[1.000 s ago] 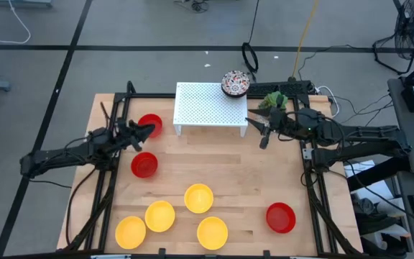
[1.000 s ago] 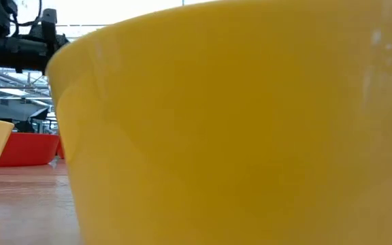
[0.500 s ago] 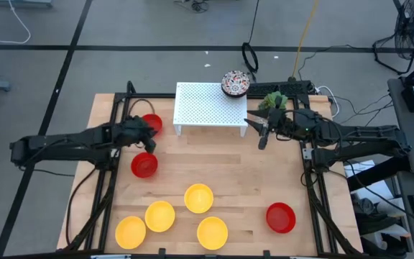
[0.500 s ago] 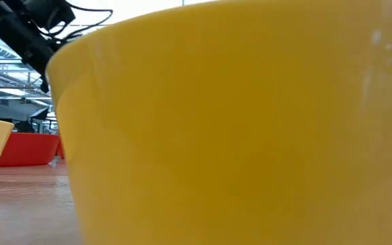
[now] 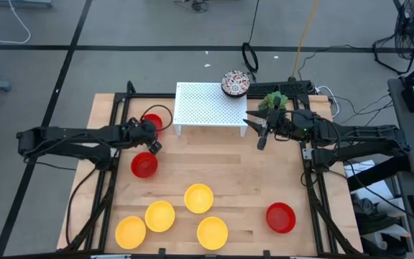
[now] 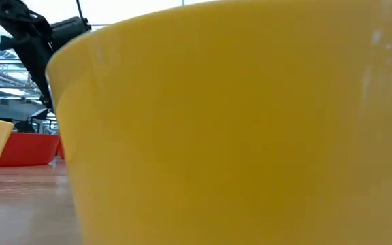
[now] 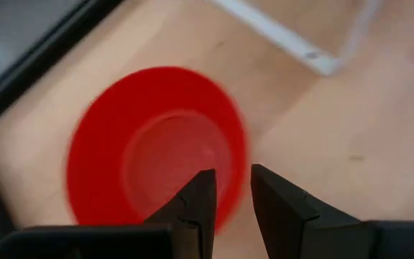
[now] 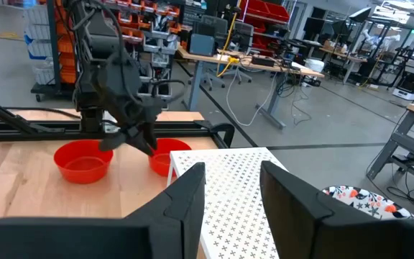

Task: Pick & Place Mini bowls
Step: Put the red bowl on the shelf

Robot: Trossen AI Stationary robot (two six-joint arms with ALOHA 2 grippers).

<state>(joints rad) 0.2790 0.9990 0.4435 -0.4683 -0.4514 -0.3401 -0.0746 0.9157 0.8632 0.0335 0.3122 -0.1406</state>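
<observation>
Left gripper (image 7: 228,191), jaws slightly apart and empty, hovers over the glossy red round bowl (image 7: 157,147) by the white perforated rack (image 5: 210,106); best to straddle its near rim squarely before closing; right gripper (image 8: 232,187) waits open, empty.

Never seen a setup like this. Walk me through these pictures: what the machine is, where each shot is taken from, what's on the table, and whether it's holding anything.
Two dark robot arms work at a wooden table. The overhead picture shows everything. The table-level one is almost filled by a yellow bowl close to the lens. The other two come from cameras on each arm's wrist.

On the table: four yellow bowls, three red ones, and a white perforated stand carrying a patterned bowl, beside a potted plant.

The left tool hangs over a red bowl, its fingers slightly apart and holding nothing. The right tool waits open and empty beside the stand.
</observation>
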